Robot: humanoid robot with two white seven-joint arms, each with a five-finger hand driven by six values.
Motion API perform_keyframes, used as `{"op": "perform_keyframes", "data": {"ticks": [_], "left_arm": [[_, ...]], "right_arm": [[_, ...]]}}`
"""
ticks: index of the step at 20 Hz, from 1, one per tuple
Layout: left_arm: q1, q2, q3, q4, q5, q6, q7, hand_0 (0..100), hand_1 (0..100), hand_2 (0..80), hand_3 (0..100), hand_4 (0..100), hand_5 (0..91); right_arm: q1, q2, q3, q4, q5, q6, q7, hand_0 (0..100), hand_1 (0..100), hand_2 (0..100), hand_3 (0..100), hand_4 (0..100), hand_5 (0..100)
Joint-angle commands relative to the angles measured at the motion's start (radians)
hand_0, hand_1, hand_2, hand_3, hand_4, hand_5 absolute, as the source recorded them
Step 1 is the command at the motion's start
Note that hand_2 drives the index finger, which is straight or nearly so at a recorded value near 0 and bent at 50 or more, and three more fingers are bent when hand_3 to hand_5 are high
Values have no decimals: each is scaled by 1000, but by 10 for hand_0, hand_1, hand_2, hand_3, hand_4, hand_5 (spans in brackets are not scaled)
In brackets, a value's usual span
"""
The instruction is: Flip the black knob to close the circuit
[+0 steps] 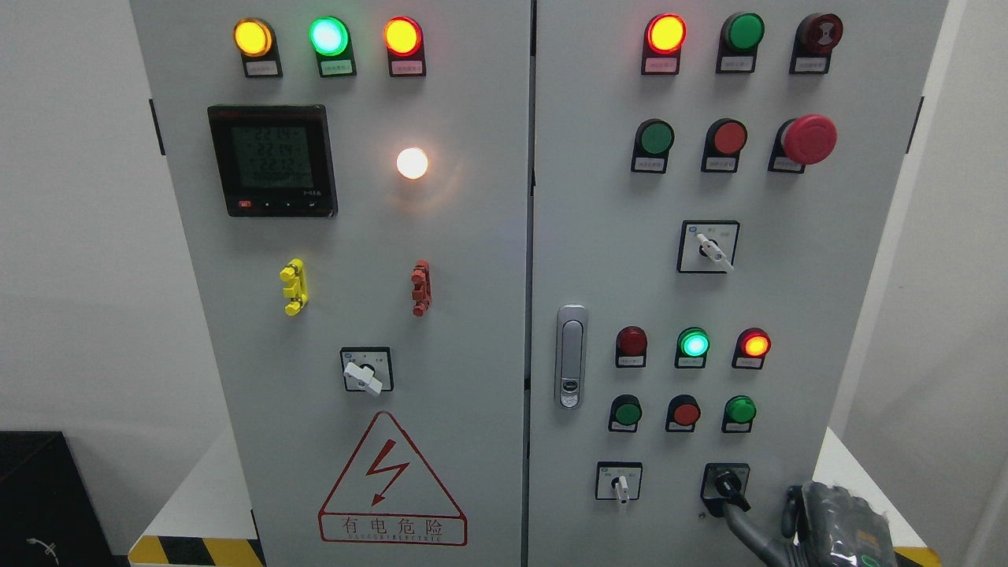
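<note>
The black knob sits at the lower right of the grey cabinet's right door, its lever pointing down and to the right. My right hand, in a grey glove, comes in at the bottom right corner. Its index finger is stretched out up-left and its tip touches the lever of the black knob. The thumb stands up beside it and the other fingers are bent back; nothing is grasped. My left arm is out of view.
A white selector switch sits left of the black knob, with green and red push buttons above. A door latch is near the door seam. The left door carries a meter, lamps and a warning triangle. A yellow-black striped base edge runs below.
</note>
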Motion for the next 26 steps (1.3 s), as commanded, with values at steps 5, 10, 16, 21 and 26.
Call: {"op": "perform_keyframes", "data": {"ticks": [5,10,16,21,26], "left_arm": [[0,0,-20,21,-20,0,1,0,0,0,0,0,0],[0,0,-21,21,-21,2,1,0,0,0,0,0,0],[0,0,-20,21,-21,2,1,0,0,0,0,0,0],[0,0,-20,21,-21,0,1,0,0,0,0,0,0],[0,0,-21,21,-21,2,1,0,0,0,0,0,0]], "right_arm": [[20,-6,70,-27,-2,-12,-4,0,157,780,942,777,796],[32,-6,71,-31,-2,-25,-8,0,157,780,941,776,795],[61,8,67,-59,-2,-71,-19,0,158,779,939,775,793],[84,13,56,-105,-5,-96,-44,0,161,750,920,763,784],[135,51,54,-151,-110,-101,-82,0,158,700,889,745,758]]}}
